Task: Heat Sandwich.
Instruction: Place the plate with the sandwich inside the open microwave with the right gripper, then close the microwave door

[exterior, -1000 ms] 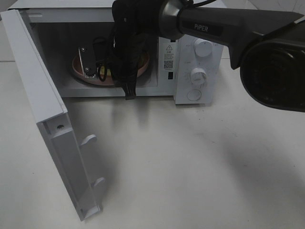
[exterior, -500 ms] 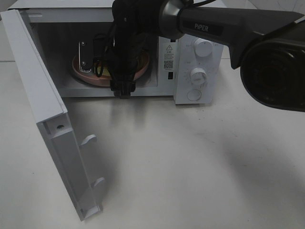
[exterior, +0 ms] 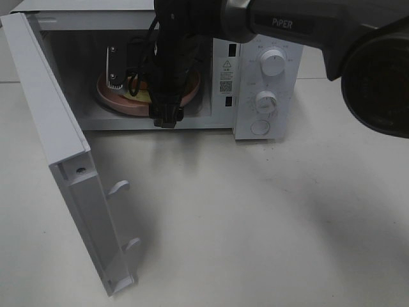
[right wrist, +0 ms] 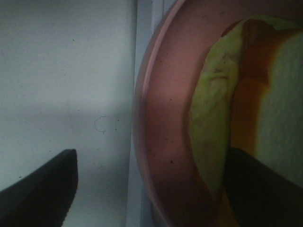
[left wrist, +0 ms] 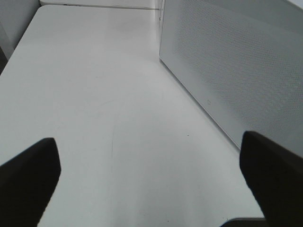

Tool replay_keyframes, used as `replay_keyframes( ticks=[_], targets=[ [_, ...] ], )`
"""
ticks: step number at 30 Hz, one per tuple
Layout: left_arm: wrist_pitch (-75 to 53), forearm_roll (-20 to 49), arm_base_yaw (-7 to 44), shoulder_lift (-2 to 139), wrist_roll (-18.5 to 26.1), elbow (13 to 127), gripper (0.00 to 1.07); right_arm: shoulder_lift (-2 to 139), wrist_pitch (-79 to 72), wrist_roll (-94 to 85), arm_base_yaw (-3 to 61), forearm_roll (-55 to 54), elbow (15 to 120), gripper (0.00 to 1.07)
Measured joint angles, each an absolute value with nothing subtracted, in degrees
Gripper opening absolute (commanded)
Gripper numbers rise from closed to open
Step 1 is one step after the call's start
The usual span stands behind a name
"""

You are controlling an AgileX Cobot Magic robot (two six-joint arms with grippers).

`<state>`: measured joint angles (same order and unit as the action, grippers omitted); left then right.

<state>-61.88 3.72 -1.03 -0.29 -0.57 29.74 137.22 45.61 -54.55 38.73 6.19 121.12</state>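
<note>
The sandwich [right wrist: 265, 109], white bread with yellow-green filling, lies on the round pink plate [right wrist: 165, 109] inside the open microwave [exterior: 265, 70]. In the exterior high view the plate [exterior: 118, 101] shows on the microwave floor, and the arm hides most of the sandwich. My right gripper [exterior: 140, 93] reaches into the microwave's mouth. Its jaws stand open on either side of the plate's near rim, and in the right wrist view the gripper [right wrist: 151, 189] holds nothing. My left gripper [left wrist: 147, 179] is open over bare table beside the microwave's perforated side wall [left wrist: 236, 61].
The microwave door [exterior: 64, 153] is swung wide open to the left and sticks out over the table towards the front. Two white knobs [exterior: 266, 100] and a round button sit on the control panel at the right. The white table [exterior: 255, 217] stretches in front.
My right gripper's jaws are now open at the near rim of the plate inside the microwave. The wrist has shifted slightly up and back. The left gripper has not changed.
</note>
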Motion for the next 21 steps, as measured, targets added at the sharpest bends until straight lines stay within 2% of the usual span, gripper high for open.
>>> replay_keyframes(
  ticks=[12, 21],
  targets=[
    [-61.88, 3.72, -1.03, -0.29, -0.57, 29.74, 0.98, 136.19, 46.41, -49.22, 38.73, 6.19, 120.84, 0.76],
    [-61.88, 3.72, -1.03, -0.29, -0.57, 29.74, 0.98, 132.07, 44.75, -49.05, 39.30, 7.68, 113.33, 0.76]
  ],
)
